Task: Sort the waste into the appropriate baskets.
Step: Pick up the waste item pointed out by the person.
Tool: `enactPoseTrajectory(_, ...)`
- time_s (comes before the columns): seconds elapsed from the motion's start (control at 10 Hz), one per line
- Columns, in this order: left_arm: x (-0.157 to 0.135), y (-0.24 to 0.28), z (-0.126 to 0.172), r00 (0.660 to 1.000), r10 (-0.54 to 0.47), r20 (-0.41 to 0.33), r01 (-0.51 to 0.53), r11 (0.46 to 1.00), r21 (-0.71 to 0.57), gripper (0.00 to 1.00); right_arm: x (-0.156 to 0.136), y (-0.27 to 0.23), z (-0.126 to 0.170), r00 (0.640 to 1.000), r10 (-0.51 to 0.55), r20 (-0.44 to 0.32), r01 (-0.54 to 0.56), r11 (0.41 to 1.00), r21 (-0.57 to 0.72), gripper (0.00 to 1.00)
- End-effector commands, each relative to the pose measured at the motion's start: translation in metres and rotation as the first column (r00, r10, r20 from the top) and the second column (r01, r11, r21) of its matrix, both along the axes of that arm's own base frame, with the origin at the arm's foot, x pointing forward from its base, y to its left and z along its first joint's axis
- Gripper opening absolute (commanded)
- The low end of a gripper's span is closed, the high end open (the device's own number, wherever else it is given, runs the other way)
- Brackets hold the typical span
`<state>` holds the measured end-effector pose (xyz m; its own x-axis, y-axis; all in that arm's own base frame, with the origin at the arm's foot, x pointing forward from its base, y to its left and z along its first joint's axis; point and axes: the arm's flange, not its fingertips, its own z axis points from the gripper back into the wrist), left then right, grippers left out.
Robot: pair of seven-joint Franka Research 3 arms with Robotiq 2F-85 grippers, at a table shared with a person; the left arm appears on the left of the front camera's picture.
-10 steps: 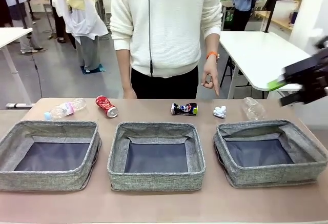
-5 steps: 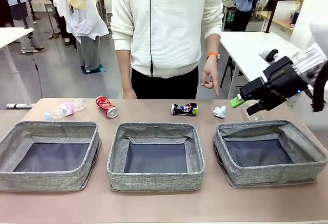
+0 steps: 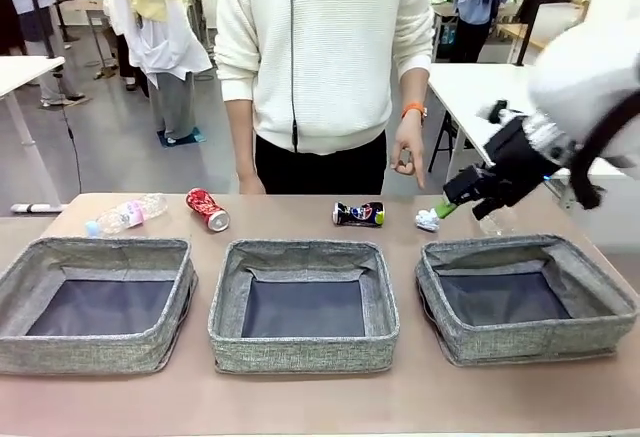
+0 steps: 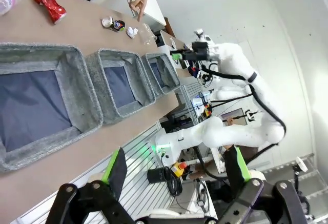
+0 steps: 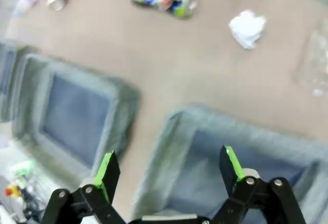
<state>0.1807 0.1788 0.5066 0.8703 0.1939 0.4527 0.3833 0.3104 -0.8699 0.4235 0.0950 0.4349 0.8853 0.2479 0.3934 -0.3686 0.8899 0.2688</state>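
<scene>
The waste lies in a row along the far side of the table: a clear bottle (image 3: 125, 213), a dented red can (image 3: 208, 208), a dark blue can (image 3: 359, 214), a white paper ball (image 3: 428, 220) and a clear cup (image 3: 497, 222). Three grey baskets stand in front of it, left (image 3: 100, 249), middle (image 3: 303, 249) and right (image 3: 520, 247). My right gripper (image 3: 452, 200) is moving, open, well above the table, holding nothing. In its wrist view the right gripper (image 5: 169, 166) is over the right basket's rim (image 5: 169, 126), with the paper ball (image 5: 247, 28) ahead. My left gripper (image 4: 175, 165) is open and off the table's near edge.
A person in a white sweater stands at the far edge, one hand (image 3: 408, 157) pointing down near the paper ball. The baskets' dark linings are bare. A strip of open tabletop (image 3: 300, 397) runs in front of the baskets.
My right arm has swung in from the picture's right edge, leftward and lower, towards the paper ball and cup. The waste, the baskets and the person's hand have stayed put.
</scene>
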Motion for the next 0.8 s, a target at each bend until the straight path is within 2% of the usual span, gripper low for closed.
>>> enactPoseTrajectory(0.0, 0.000, 0.000, 0.003, 1.000, -0.004, 0.025, 0.004, 1.000, -0.010, 1.00, 0.071, -0.010, -0.025, 0.998, -0.049, 0.034, 0.054, 0.985, -0.161, 1.00)
enactPoseTrajectory(0.2, 0.000, 0.000, 0.003, 1.000, -0.004, 0.025, 0.004, 1.000, -0.010, 1.00, 0.100, -0.014, -0.053, 0.995, 0.013, 0.098, 0.004, 0.984, -0.176, 1.00)
enactPoseTrajectory(0.4, 0.000, 0.000, 0.003, 1.000, -0.004, 0.025, 0.004, 1.000, -0.010, 1.00, 0.127, -0.016, -0.090, 0.990, -0.010, 0.142, 0.024, 0.995, -0.097, 1.00)
enactPoseTrajectory(0.7, 0.000, 0.000, 0.003, 1.000, -0.004, 0.025, 0.004, 1.000, -0.010, 1.00, 0.151, -0.011, -0.124, 0.990, -0.029, 0.139, 0.036, 0.998, -0.052, 1.00)
